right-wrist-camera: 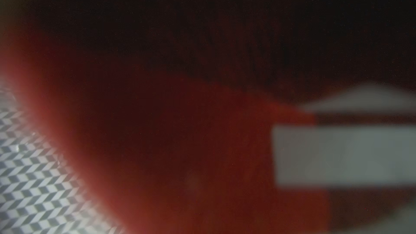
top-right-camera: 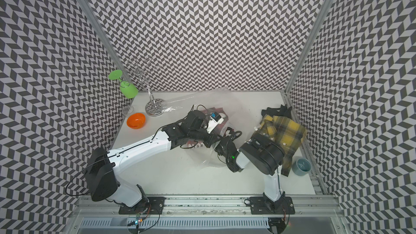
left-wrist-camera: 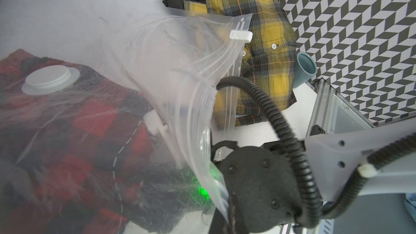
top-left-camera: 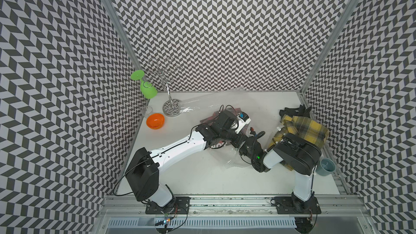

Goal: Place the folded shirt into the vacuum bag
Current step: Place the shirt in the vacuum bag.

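The vacuum bag [top-left-camera: 231, 159] [left-wrist-camera: 180, 64] lies crumpled at mid-table, clear plastic with a round white valve cap [left-wrist-camera: 48, 78] and a white zip slider [left-wrist-camera: 240, 36]. Inside it lies the folded shirt [left-wrist-camera: 90, 120] [top-right-camera: 195, 146], red and black plaid. My left gripper [top-left-camera: 237, 145] is shut, and the bag's mouth edge rises in taut folds to it. My right arm's wrist [top-left-camera: 254, 154] [left-wrist-camera: 258, 176] reaches into the bag's mouth; its gripper is hidden by the plastic and my left arm. Blurred red cloth [right-wrist-camera: 202, 154] fills the right wrist view.
A yellow plaid shirt [top-left-camera: 304, 129] and a black garment [top-left-camera: 295, 110] lie at the right wall, under my right elbow. A blue-grey cup [top-left-camera: 325, 166] stands near them. At back left are a wire glass rack [top-left-camera: 172, 108] with a green glass [top-left-camera: 148, 88], a clear glass [top-left-camera: 147, 110] and an orange bowl [top-left-camera: 155, 120].
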Tool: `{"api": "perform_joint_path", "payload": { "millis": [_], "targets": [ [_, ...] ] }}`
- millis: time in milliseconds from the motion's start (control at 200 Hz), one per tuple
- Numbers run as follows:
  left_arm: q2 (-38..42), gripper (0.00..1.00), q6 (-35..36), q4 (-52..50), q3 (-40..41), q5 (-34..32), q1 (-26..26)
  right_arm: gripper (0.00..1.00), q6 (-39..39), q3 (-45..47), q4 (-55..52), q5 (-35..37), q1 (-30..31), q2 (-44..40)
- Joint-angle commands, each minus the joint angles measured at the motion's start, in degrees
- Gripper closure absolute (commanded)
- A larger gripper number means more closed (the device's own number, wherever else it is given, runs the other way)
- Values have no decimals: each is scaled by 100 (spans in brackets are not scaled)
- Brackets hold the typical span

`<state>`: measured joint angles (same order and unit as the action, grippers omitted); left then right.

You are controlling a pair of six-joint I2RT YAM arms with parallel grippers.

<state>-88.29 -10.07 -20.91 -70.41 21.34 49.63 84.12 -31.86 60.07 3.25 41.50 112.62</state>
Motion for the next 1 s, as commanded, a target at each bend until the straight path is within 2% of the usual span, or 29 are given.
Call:
{"api": "perform_joint_path", "payload": {
  "millis": [0,180,260,356,466,616,761,866,996],
  "targets": [
    [187,100,150,47,-128,244,77,78,237,-503,393,202,-79,247],
    [356,100,440,-307,131,99,-135,76,-131,-836,72,172,-308,158],
    [481,100,470,-274,340,96,-308,74,-206,-780,52,-101,-434,173],
    [552,100,448,-146,560,41,-594,58,-413,-538,206,-589,-446,-69],
    [453,100,407,14,738,-6,-970,38,-665,27,-89,-637,-212,-955],
    [311,100,376,23,639,-282,-1242,29,-835,781,-802,-609,36,-2304],
    [376,100,329,49,634,-414,-1314,28,-1236,1055,-2082,-917,96,-3423],
    [484,100,299,-78,667,-682,-1372,31,-2102,877,-3562,-1370,126,-4225],
    [677,100,221,-188,905,-605,-1418,33,-3335,375,-5718,-1004,214,-5737]
  ]
}}
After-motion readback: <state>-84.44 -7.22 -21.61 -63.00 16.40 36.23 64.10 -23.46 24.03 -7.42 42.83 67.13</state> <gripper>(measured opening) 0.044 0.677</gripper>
